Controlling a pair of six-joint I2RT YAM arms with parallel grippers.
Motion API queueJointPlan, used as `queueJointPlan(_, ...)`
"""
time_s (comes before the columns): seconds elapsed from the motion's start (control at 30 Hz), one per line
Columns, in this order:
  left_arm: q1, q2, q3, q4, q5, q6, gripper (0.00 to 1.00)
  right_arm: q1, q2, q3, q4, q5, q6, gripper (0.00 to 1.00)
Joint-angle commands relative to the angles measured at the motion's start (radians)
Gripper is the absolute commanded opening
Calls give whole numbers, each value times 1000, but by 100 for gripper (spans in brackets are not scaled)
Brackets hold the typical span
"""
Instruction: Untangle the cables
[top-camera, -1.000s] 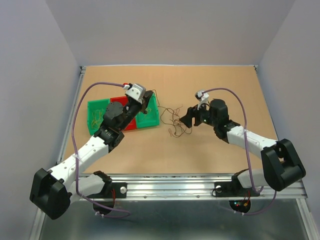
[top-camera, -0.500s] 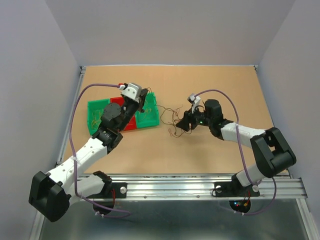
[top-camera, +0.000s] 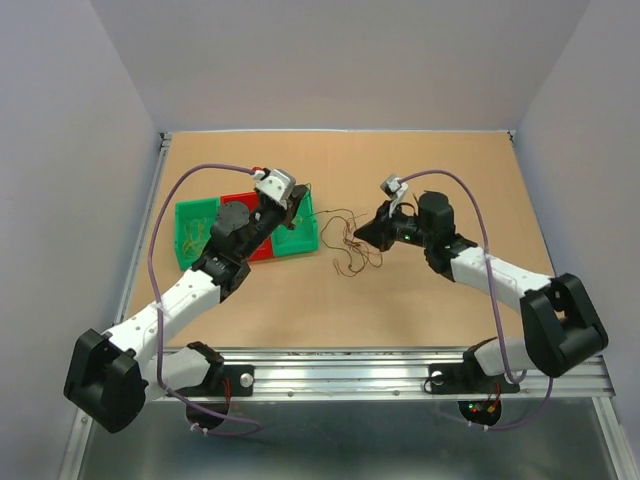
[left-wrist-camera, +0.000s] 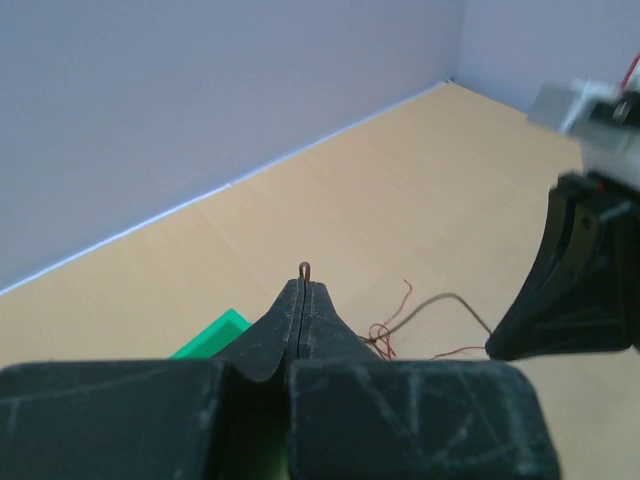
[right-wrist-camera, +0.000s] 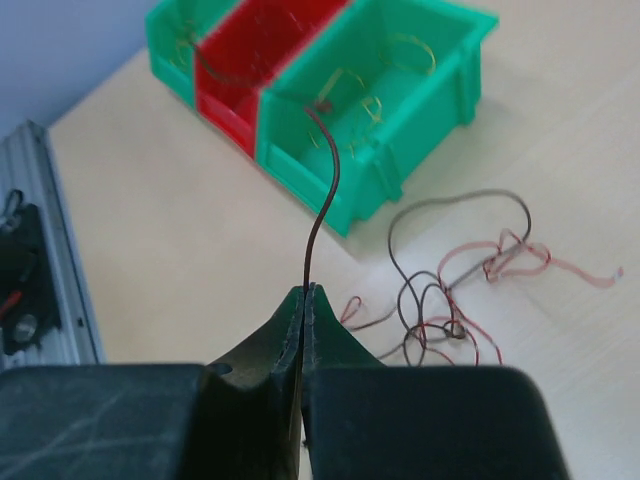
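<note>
1. The left gripper (left-wrist-camera: 303, 285) is fully closed above the green-and-red bin tray (right-wrist-camera: 432, 108). A hair-thin brown wire loop (left-wrist-camera: 304, 268) is pinched at its very tip.
2. The right gripper (right-wrist-camera: 306, 291) is closed tight as well, on a dark brown strand (right-wrist-camera: 325, 190) that rises from its tips toward the bins.
3. The rest of the cables (top-camera: 350, 245) lie as a loose knot of dark and orange-red wires on the tan table (top-camera: 450, 170). The knot sits between the 2 grippers, just beside the tray's right end.
4. The step in hand is judged to be drawing 1 strand free of the knot. It cannot be told for certain whether both grippers hold the same strand, though the top view suggests it.
5. To do it well, the grippers should be moved apart slowly and along the line of the wire. The strand should be kept raised, so that the loops slide off rather than tighten.
6. The knot should be watched. If it lifts or drags as a whole, the pull should be eased and redirected.
7. With wire this thin, slipping from the closed tips is a likely fault — a sharp tug should be avoided.
</note>
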Motion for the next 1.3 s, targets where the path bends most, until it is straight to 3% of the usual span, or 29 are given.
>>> queueJointPlan(0.0, 3, 28, 21, 38, 194, 26, 0, 21, -166, 9, 129, -42, 95, 1)
queueJointPlan(0.17, 3, 99, 33, 27, 281, 56, 0, 22, -338, 62, 78, 28, 109, 1)
queueJointPlan(0.27, 2, 166, 64, -26, 364, 108, 18, 24, -421, 131, 15, 160, 91, 1)
queueJointPlan(0.3, 3, 183, 75, -52, 372, 116, 31, 22, -443, 146, 5, 217, 89, 1)
queueJointPlan(0.37, 2, 226, 102, -86, 375, 133, 48, 22, -443, 202, -13, 260, 88, 1)
queueJointPlan(0.4, 2, 235, 109, -88, 360, 135, 64, 22, -426, 226, -25, 263, 82, 0)
queueJointPlan(0.5, 3, 263, 116, -88, 251, 138, 76, 22, -388, 283, -71, 279, 68, 1)
queueJointPlan(0.63, 8, 286, 153, -120, 55, 124, 82, 22, -359, 245, -65, 335, 57, 1)
queueJointPlan(0.8, 17, 329, 251, -296, -149, 144, 87, 22, -339, 240, -59, 352, 40, 0)
queueJointPlan(1.27, 17, 670, 494, -582, -297, 190, 87, 22, -378, 196, -64, 512, 42, 1)
